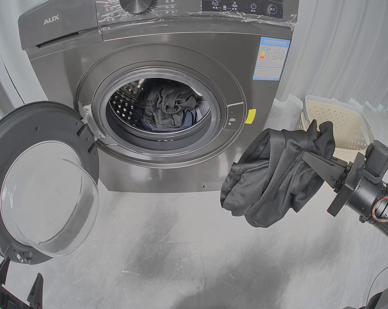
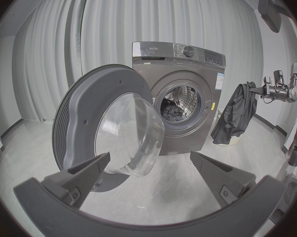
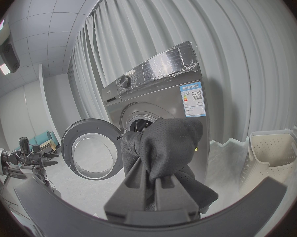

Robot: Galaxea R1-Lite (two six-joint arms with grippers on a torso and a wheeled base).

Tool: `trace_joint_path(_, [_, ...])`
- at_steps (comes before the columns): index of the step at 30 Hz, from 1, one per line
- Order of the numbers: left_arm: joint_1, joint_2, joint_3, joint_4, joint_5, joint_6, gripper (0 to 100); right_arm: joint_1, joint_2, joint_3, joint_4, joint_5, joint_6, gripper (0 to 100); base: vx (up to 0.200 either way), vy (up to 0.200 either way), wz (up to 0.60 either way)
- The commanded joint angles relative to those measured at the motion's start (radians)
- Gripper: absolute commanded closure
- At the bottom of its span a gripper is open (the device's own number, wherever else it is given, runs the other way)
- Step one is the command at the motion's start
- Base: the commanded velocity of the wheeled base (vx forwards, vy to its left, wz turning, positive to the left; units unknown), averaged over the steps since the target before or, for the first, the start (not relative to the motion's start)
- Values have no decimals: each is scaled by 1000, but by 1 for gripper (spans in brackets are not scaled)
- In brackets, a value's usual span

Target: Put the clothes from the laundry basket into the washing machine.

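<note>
A grey front-loading washing machine [image 1: 159, 52] stands ahead with its round door [image 1: 39, 181] swung open to the left. Dark clothes [image 1: 170, 104] lie inside the drum. My right gripper [image 1: 315, 156] is shut on a black garment [image 1: 275, 177], which hangs above the floor in front of the beige laundry basket [image 1: 344, 125], right of the drum opening. The same black garment [image 3: 168, 145] drapes over the fingers in the right wrist view. My left gripper [image 2: 148, 163] is open and holds nothing, low at the left, near the open door [image 2: 105, 116].
Pale curtains [image 1: 357, 35] hang behind the machine. The grey floor [image 1: 168, 245] in front of the machine is bare. The laundry basket [image 3: 273, 155] stands on the floor to the right of the machine.
</note>
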Motion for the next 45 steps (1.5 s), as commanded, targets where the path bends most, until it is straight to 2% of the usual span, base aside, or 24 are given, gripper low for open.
trace_joint_path(1, [0, -18, 16, 0, -1, 1, 0, 1, 19, 0, -3, 0, 3, 100, 0, 200, 0])
trace_joint_path(9, [0, -18, 16, 1, -7, 2, 0, 18, 39, -3, -34, 0, 12, 100, 0, 200, 0])
trace_joint_path(11, [2, -18, 18, 0, -6, 16, 0, 49, 56, -20, -37, -4, 19, 100, 0, 200, 0])
trace_joint_path(17, [2, -18, 18, 0, -3, 10, 0, 95, 139, -91, -44, -18, 32, 100, 0, 0, 0])
trace_joint_path(19, [3, -18, 18, 0, -3, 18, 0, 129, 183, -140, -60, -52, 32, 100, 0, 0, 0])
trace_joint_path(22, [0, -12, 18, 0, -6, 25, 0, 164, 228, -186, -80, -80, 42, 100, 0, 0, 0])
trace_joint_path(24, [0, -13, 16, 1, -10, 36, 0, 173, 245, -201, -87, -89, 56, 100, 0, 0, 0])
trace_joint_path(27, [2, -18, 18, -5, -43, 58, 0, 175, 271, -230, -89, -90, 67, 100, 0, 0, 0])
trace_joint_path(31, [2, -18, 18, -7, -47, 67, 0, 175, 303, -269, -90, -104, 68, 100, 0, 0, 0])
trace_joint_path(34, [2, -18, 18, -8, -47, 65, 0, 179, 335, -304, -98, -109, 67, 100, 0, 0, 0])
trace_joint_path(40, [3, -18, 18, -10, -46, 62, 0, 230, 411, -381, -156, -155, 67, 100, 0, 0, 0])
trace_joint_path(42, [6, -13, -13, -51, -37, 39, 0, 233, 420, -392, -164, -156, 67, 100, 0, 0, 0])
trace_joint_path(43, [15, 11, -90, -117, -33, 28, 0, 233, 426, -393, -170, -156, 68, 100, 0, 0, 0])
trace_joint_path(45, [15, 65, -159, -158, -35, 28, 0, 233, 429, -396, -179, -156, 67, 100, 0, 0, 0])
